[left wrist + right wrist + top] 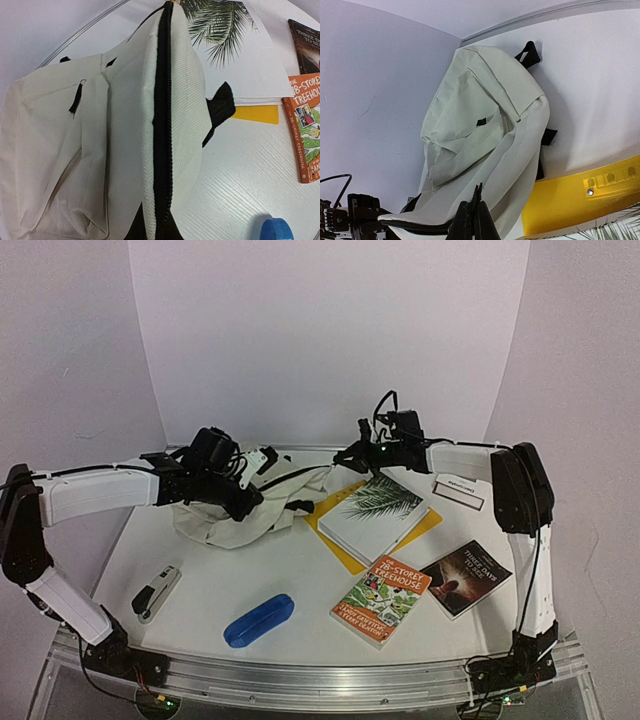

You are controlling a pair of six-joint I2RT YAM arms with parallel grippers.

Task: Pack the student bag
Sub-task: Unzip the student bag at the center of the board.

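At ten o'clock on the table (300, 575), our left claw (250, 502) and right claw (475, 207) are both pinched tight on the bag (222, 525) along its zipper edge. We fear the thin fabric slipping free, or the mouth sagging before the palm book (372, 510) can enter.

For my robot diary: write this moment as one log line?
left gripper: shut on student bag; right gripper: shut on student bag; pencil case: on table
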